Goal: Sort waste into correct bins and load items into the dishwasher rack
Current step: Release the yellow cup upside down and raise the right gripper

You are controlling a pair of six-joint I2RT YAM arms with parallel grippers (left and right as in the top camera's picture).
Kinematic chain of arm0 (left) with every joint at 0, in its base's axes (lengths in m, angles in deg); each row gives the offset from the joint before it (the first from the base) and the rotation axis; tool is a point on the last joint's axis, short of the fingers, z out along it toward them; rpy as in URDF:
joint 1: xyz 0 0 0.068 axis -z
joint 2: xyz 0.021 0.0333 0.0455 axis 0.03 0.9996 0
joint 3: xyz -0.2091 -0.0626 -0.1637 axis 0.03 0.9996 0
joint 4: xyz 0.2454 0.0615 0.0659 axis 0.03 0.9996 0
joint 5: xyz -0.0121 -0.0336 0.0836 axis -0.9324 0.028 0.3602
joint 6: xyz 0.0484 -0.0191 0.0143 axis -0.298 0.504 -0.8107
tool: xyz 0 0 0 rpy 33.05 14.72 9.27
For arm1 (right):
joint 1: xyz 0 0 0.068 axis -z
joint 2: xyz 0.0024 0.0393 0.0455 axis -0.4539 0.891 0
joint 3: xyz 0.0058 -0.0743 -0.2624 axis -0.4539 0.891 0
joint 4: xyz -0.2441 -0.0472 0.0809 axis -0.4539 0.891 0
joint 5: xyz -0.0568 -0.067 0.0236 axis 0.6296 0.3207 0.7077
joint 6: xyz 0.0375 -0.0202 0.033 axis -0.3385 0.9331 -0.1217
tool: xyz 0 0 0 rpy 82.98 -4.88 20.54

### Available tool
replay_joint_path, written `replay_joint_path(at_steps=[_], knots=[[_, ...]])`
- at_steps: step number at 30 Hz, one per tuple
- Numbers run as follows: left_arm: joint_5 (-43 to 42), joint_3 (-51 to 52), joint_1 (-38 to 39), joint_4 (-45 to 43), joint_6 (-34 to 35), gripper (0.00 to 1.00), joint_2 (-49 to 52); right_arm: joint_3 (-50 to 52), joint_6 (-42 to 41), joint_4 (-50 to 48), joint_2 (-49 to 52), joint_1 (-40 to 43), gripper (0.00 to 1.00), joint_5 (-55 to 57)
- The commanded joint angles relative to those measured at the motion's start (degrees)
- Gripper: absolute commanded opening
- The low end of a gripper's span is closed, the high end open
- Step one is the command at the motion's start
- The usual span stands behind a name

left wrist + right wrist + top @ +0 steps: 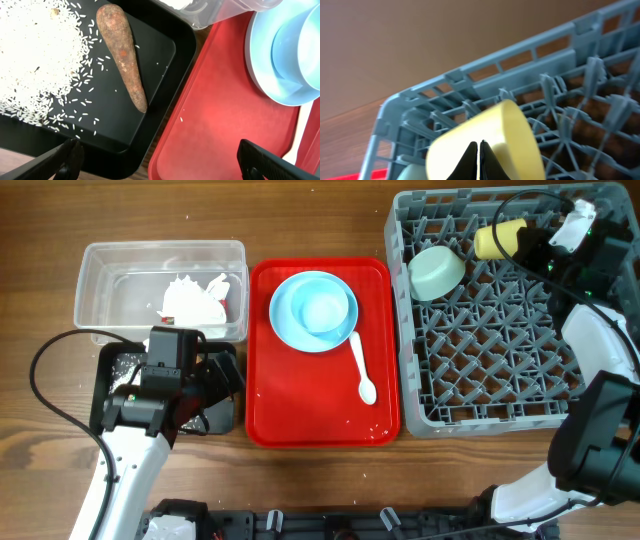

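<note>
While the right pincer (480, 145), shut tight on its thin wall, holds the yellow cup (507, 125) in the dishwasher rack (420, 415) at upper right, the left pincer (157, 150) gapes empty over the black tub (155, 60). Loading seems in hand. Next, the centre's plate (285, 325), bowl (325, 308) and spoon (362, 370) need an opened pincer.

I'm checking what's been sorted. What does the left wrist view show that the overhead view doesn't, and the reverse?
Left wrist only: the brown sausage-like food piece, lying beside whitish rice grains in the shallow black tub. Overhead only: the large grey lattice rack holding the pale green bowl and small yellow cup. Both: the flat red tray carrying the light blue round plate with the small light blue bowl on it, and the clear plastic tub.
</note>
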Motion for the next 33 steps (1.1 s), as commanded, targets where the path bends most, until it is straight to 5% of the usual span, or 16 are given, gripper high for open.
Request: replay_joint_path(at_steps=[1, 19, 33], knots=[[-0.09, 0.00, -0.37, -0.20, -0.26, 1.00, 0.07, -0.28, -0.42, -0.26, 0.76, 0.09, 0.04, 4.13], [-0.09, 0.00, -0.37, -0.20, -0.26, 1.00, 0.09, -0.28, 0.24, 5.84, 1.62, 0.35, 0.04, 17.70], [0.96, 0.00, -0.37, -0.68, -0.31, 1.00, 0.09, -0.28, 3.80, 13.44, -17.59, -5.29, 0.12, -0.96]])
